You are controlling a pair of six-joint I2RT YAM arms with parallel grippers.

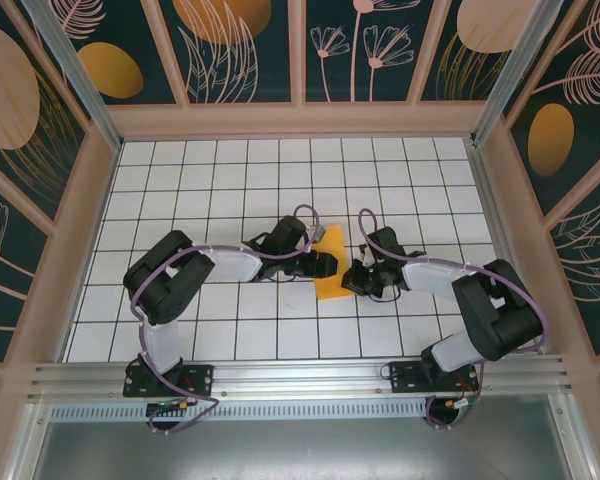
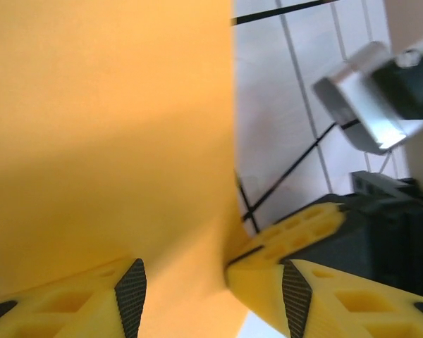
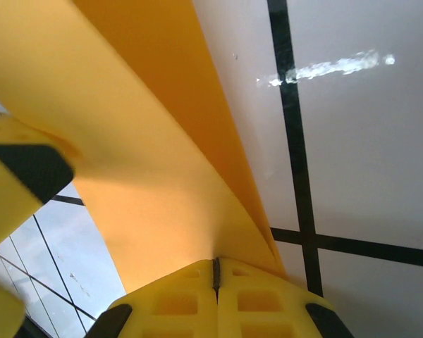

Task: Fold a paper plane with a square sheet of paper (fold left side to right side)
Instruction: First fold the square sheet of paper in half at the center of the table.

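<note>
Count: two arms, two grippers, one orange sheet, all on white gridded table.

At left gripper: tip lowered onto sheet's left part in top view. In own wrist view, two yellow fingers with black pads, set apart. Sheet rising out of the gap between them, no clamp seen. Finger bases cut off at lower frame edge.

Sheet itself: one piece, lifted and curved off the tiles. Two layers visible in right wrist view, meeting near the closed fingertips. Outline in top view partly hidden under both grippers at the sides, but shape readable as roughly rectangular; a strip from far edge to near edge exposed.

At right gripper: tip at sheet's right edge. In own wrist view, fingers pressed together, seam closed, sheet nipped at the seam. Same fingers in left wrist view, touching sheet's edge just beside left gripper's right-hand finger.

Beyond the right-hand finger: grey metal block, blurred, not identified.
</note>
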